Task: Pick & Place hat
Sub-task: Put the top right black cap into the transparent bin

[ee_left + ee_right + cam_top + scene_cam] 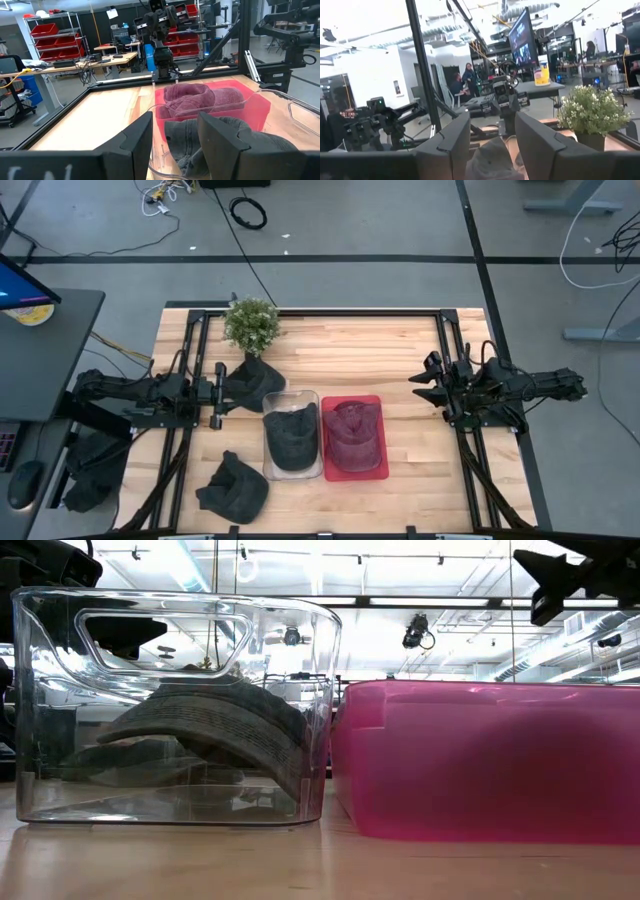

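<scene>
Loose dark hat sits on the desk at lower left of frame, nearer our left hand; both left and right hand are open, empty.

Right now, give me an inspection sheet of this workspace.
Surface: wooden table, black rails along the sides.
Job's things: dark hat in clear bin; maroon hat in pink bin; two dark hats loose, one at the front edge, one by the plant.
Clutter: potted plant.
Claws: left claw open, empty; right claw open, empty.
Cables: loose on the floor.
Surroundings: monitor; people in right wrist view.
</scene>
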